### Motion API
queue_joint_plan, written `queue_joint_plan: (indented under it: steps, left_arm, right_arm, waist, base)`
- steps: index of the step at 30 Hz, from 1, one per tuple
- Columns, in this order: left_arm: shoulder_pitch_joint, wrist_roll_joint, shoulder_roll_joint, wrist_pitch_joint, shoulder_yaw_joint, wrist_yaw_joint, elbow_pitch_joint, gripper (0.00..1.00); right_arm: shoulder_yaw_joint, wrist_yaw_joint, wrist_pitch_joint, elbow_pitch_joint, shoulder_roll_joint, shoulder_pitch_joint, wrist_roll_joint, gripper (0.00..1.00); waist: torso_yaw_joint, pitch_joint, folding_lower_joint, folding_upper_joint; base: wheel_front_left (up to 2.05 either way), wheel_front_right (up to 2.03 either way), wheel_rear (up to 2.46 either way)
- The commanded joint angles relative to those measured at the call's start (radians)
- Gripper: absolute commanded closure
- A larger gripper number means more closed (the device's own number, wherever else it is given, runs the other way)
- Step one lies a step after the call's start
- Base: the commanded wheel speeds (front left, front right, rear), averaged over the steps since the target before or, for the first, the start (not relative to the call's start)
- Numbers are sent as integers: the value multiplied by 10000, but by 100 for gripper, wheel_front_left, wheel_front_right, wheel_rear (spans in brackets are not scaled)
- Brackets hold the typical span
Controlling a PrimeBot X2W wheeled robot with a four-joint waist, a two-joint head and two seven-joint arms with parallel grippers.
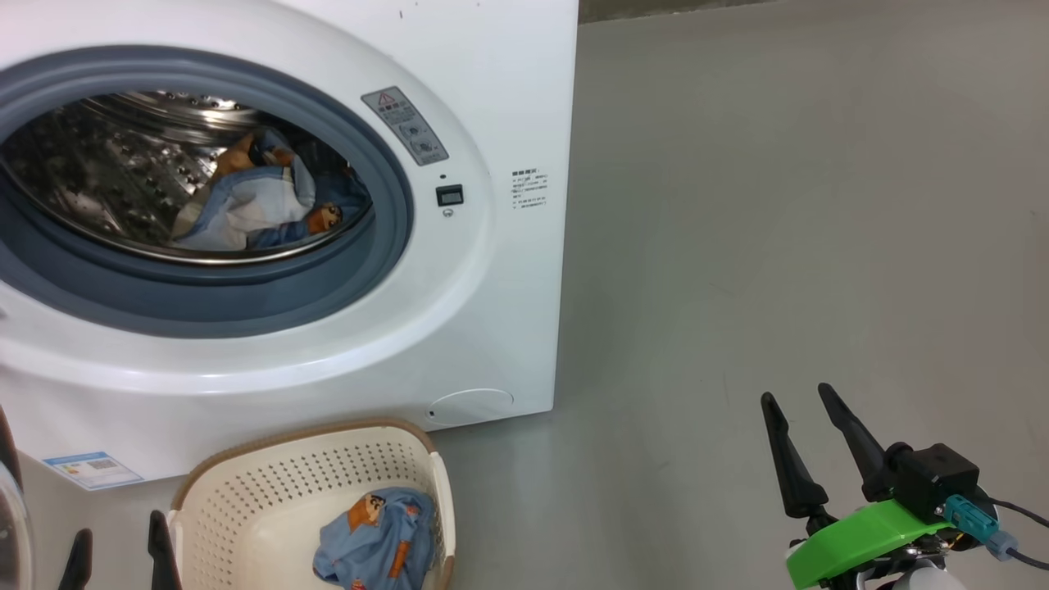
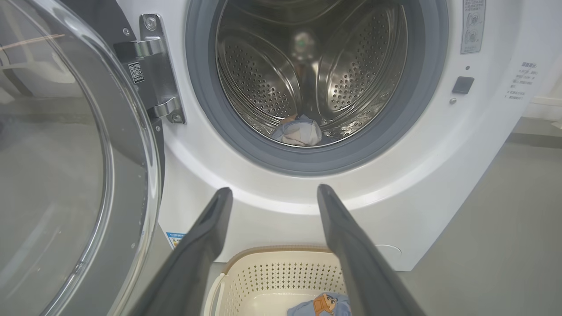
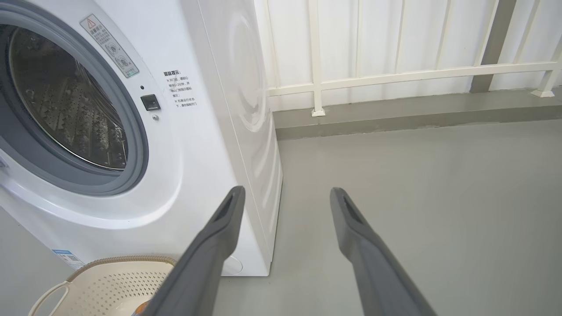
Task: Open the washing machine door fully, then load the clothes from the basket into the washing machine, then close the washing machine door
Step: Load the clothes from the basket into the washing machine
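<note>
The washing machine stands with its door swung wide to the left on its hinge. One bundle of the light blue clothes lies in the steel drum; another bundle lies in the basket on the floor in front of the machine. My left gripper hangs open just left of the basket, empty; in its wrist view it points at the drum over the basket. My right gripper is open and empty over the floor, well to the right of the machine.
Grey floor stretches to the right of the machine. A white railing on a low grey curb runs behind it. The open door's rim stands close to my left gripper's left side.
</note>
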Motion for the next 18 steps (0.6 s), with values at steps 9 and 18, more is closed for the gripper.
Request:
queue_joint_plan:
  steps: [9, 18]
  left_arm:
    - [88, -28, 44, -63, 182, 161, -401, 0]
    - [143, -86, 42, -63, 17, 246, -357, 0]
  right_arm:
    - [252, 16, -49, -191, -75, 35, -84, 0]
    - [223, 16, -49, -161, -140, 95, -85, 0]
  waist:
    - [57, -137, 0, 0]
    - [127, -227, 0, 0]
  base:
    - [0, 0, 0]
    - [0, 0, 0]
